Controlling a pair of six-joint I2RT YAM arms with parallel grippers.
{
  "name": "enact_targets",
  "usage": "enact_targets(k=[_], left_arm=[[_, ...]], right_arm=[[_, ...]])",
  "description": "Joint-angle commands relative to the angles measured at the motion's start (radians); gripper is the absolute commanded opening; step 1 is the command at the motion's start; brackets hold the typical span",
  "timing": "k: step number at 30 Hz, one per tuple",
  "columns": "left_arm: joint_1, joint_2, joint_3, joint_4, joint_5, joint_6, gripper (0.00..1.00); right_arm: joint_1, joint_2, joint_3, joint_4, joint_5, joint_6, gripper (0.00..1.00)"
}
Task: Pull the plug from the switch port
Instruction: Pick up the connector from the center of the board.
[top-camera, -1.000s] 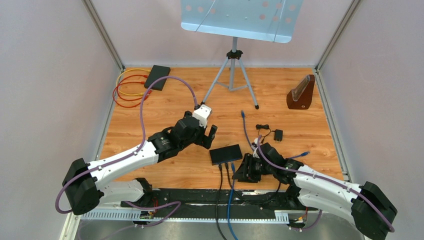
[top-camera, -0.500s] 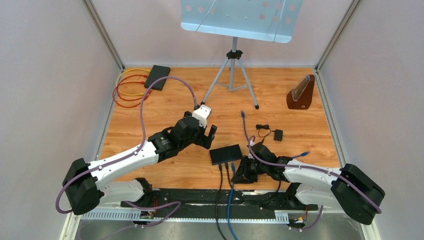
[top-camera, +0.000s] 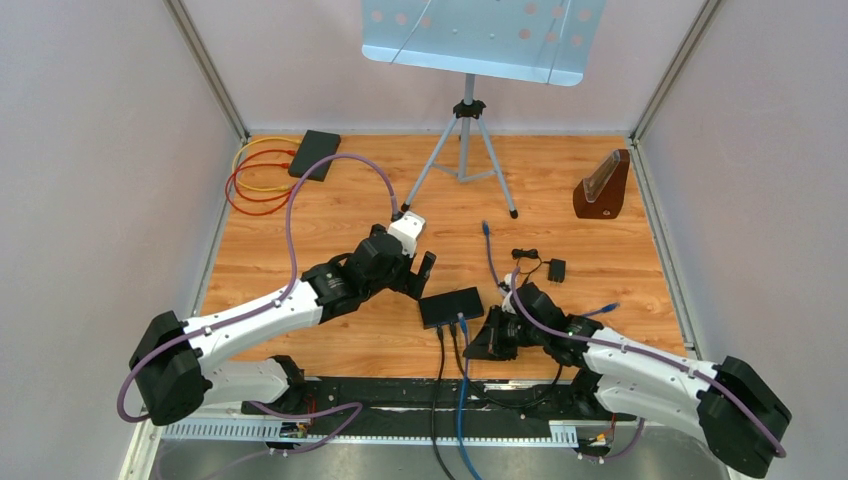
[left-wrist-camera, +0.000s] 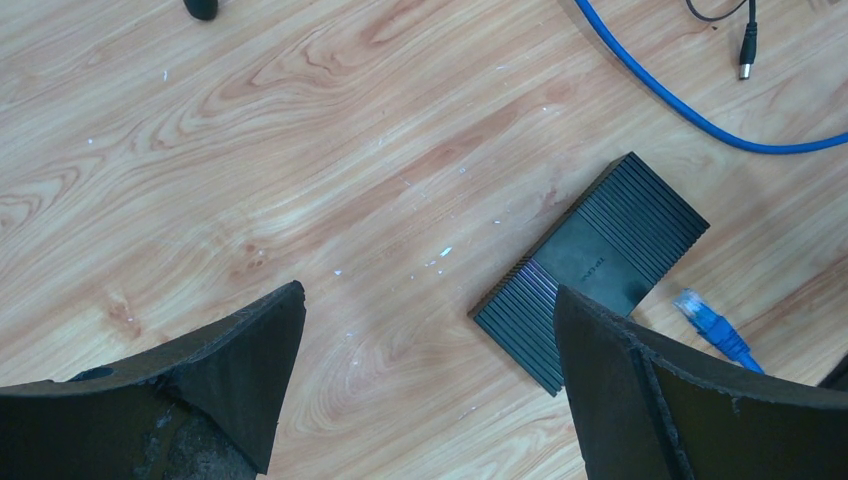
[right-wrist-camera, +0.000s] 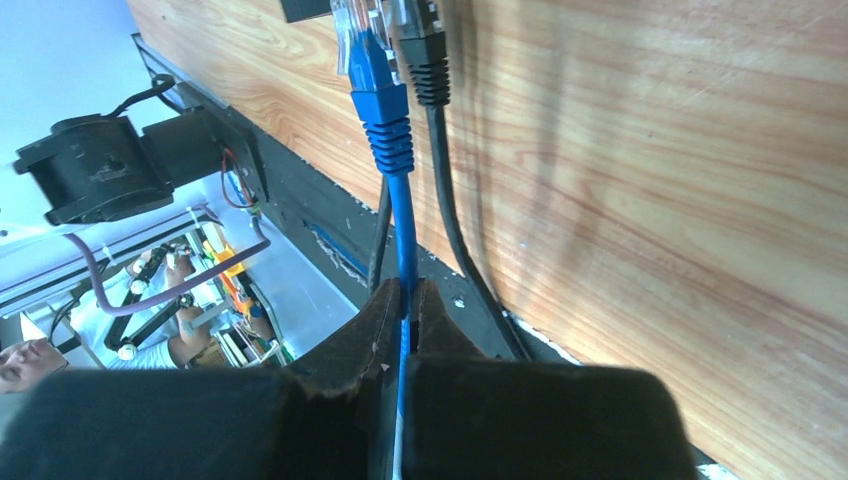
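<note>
With right fingers (right-wrist-camera: 368, 345) clamped narrow on the blue cable (right-wrist-camera: 401, 215), gripping a little behind the plug (right-wrist-camera: 372, 60). Out at the plug: clear tip showing, held up at the switch's front edge, alongside a black plug (right-wrist-camera: 426, 60). With left fingers (left-wrist-camera: 232, 380) spread wide, hovering above the table (left-wrist-camera: 250, 150), near the switch.

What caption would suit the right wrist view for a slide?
Right gripper shut on the blue cable just behind its plug.
</note>
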Motion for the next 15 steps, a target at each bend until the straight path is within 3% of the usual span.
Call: enact_targets(k=[1, 7, 15], left_arm=[[0.003, 0.001, 0.013, 0.017, -0.011, -0.012, 1.0], [0.003, -0.074, -0.004, -0.001, -0.099, -0.038, 1.0], [0.008, -0.212, -0.066, -0.011, -0.217, -0.062, 1.0]], right_arm=[[0.004, -0.139, 0.049, -0.067, 0.006, 0.013, 0.0], [0.005, -0.372, 0.173, -0.071, 0.002, -0.031, 0.0], [0.005, -0.511, 0.404, -0.051, 0.018, -0.134, 0.0]])
